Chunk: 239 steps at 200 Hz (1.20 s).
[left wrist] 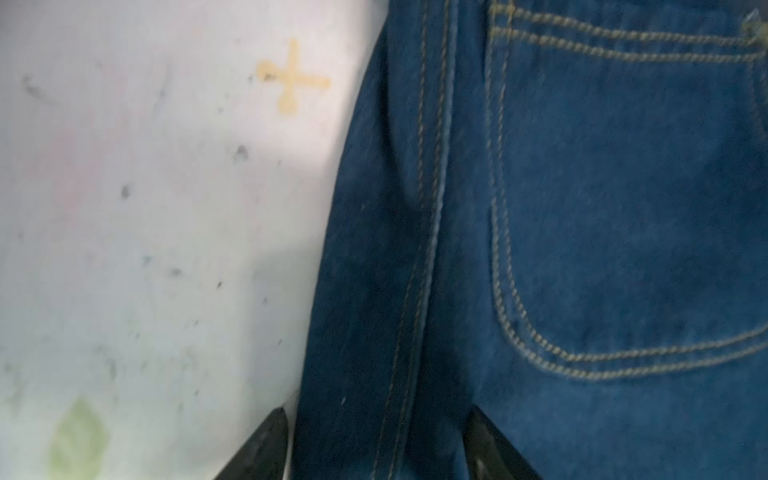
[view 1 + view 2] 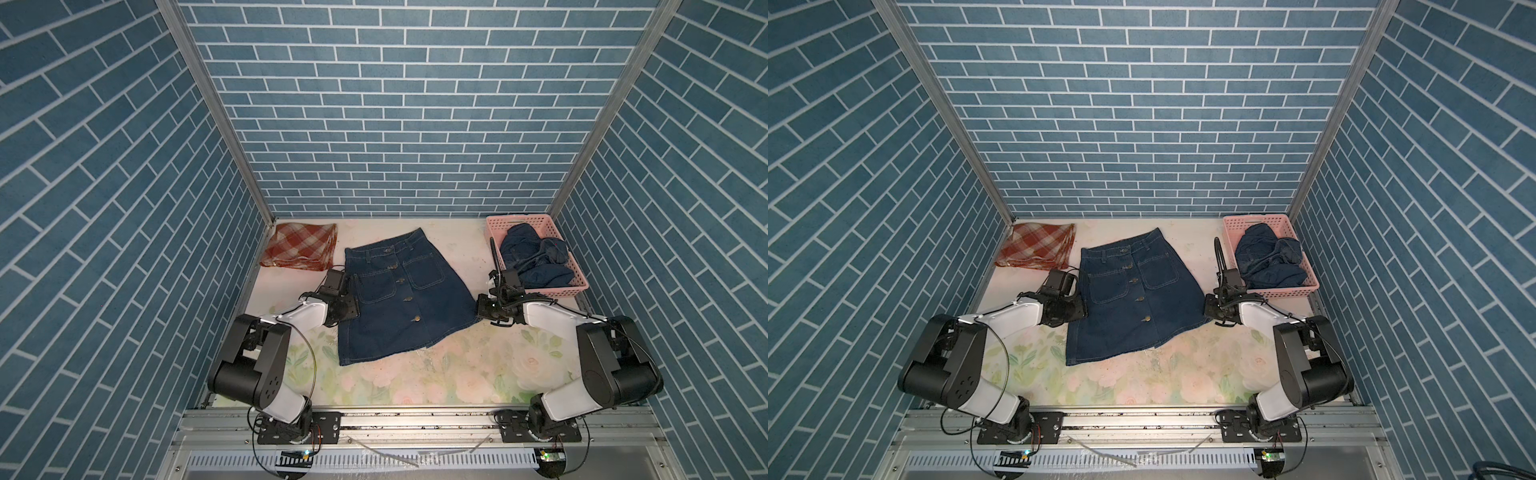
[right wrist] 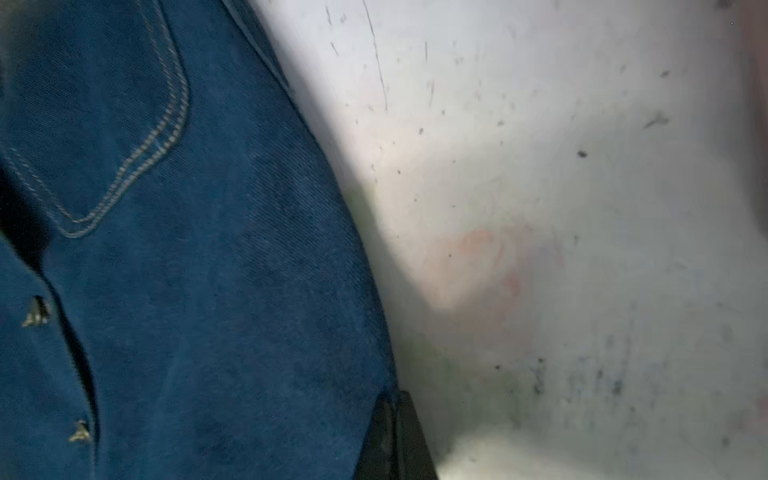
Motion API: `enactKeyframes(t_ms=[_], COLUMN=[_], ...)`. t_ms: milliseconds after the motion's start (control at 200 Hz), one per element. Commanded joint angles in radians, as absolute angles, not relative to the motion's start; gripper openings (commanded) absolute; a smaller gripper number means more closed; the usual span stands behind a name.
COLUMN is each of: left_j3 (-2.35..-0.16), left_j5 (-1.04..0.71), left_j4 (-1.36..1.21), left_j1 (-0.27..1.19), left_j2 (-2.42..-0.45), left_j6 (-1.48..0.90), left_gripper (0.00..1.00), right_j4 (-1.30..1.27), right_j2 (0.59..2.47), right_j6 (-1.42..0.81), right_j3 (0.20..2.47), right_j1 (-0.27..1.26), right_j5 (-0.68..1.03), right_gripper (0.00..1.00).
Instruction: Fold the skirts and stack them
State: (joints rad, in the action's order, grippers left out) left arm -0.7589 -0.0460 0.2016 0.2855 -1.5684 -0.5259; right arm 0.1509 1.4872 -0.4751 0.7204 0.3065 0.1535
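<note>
Live: jaws apart left, together right.
Back left, folded rust-red and cream plaid skirt (image 2: 299, 247); my left gripper (image 1: 376, 436), jaws apart, straddles the flat dark blue denim button-front skirt (image 2: 399, 299) at its side; right gripper (image 3: 395, 436) closed, seemingly pinching its edge; crumpled dark denim skirt (image 2: 536, 257) in pink perforated plastic basket (image 2: 498, 222).

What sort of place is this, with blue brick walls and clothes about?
Probably a robot test booth, not a laundry room: the brick walls look printed, set in metal framing, two robot arms are bolted to a rail, and a denim skirt lies on a flowered table near a pink basket.
</note>
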Motion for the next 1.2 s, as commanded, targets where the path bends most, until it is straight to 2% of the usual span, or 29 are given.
enactKeyframes(t_ms=[0,120,395,650,775,950,1190], left_j3=[-0.770,-0.823,-1.031,-1.326,-1.413,-1.337,-1.020], left_j5=[-0.092,-0.116,-0.118,-0.128,-0.139,-0.147,-0.167], left_j4=[0.191,0.172,0.200,0.297,0.344,0.353,0.273], left_j1=[0.281,0.291,0.351,0.427,0.437,0.388,0.286], left_j2=[-1.667,-1.738,-1.930,-2.126,-2.132,-1.982,-1.765], left_j6=[-0.527,-0.527,-0.516,-0.503,-0.491,-0.481,-0.516], left_gripper=[0.67,0.67,0.67,0.67,0.67,0.67,0.67], right_j4=[0.182,0.234,0.307,0.341,0.338,0.329,0.322], right_j2=[1.410,1.356,1.284,1.267,1.268,1.292,1.368], right_j6=[-0.488,-0.486,-0.478,-0.437,-0.414,-0.389,-0.380], right_j3=[0.728,0.741,0.760,0.825,0.867,0.936,1.041], right_j1=[0.302,0.297,0.266,0.253,0.253,0.303,0.500], right_j5=[0.074,-0.026,-0.138,-0.172,-0.146,-0.100,-0.132], right_gripper=[0.00,0.00,0.00,0.00,0.00,0.00,0.00])
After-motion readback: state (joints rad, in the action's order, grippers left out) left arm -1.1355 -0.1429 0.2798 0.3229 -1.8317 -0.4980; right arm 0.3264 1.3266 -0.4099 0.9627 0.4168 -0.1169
